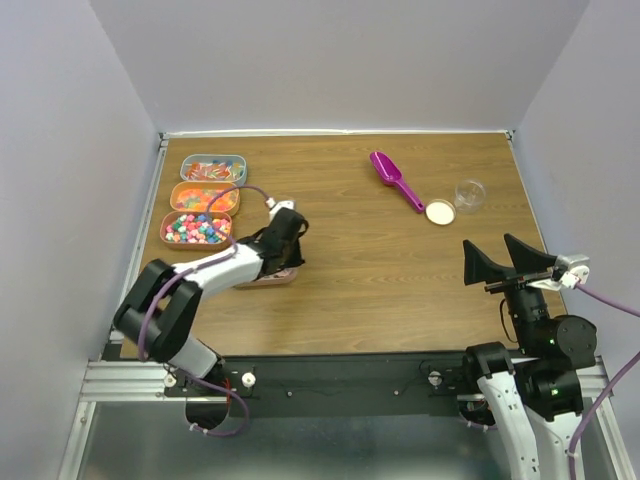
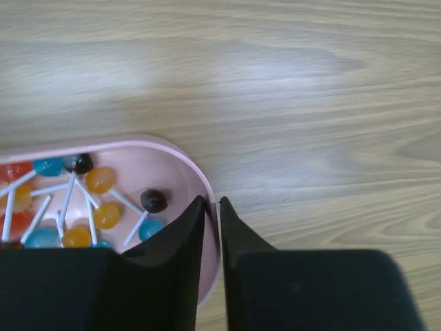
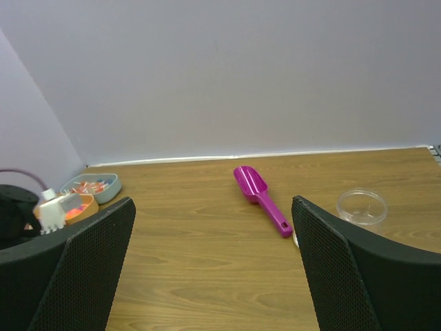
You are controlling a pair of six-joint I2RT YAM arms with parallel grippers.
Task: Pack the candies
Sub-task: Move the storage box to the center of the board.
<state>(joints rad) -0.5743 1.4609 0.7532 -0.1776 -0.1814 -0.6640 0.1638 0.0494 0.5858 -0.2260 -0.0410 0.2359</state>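
Bench [image 1: 380, 290]: wood-grain top, with all items lying on it.

Pink tray [image 2: 172, 169]: near the left arm, holding lollipops [image 2: 96, 214]. The left gripper [image 2: 212, 207] straddles its rim, one finger inside and one outside, pinched nearly together on the wall.

Three trays [image 1: 173, 197]: in a row at the far left. They hold the candies [image 1: 197, 229], sorted by kind into pastel balls, orange-yellow gummies and red-orange wrapped pieces.

Right gripper [image 3: 212, 202]: held above the bench at the right, jaws wide apart, holding nothing.

Scoop [image 1: 395, 178]: magenta, lying unattended right of centre.

Clear cup [image 1: 469, 193]: upright and apparently empty, with its lid [image 1: 440, 211] lying just beside it.

Assessment: packing has not begun. No candy has reached the cup. Judged outstanding: positioning the tray, scooping, filling and lidding.
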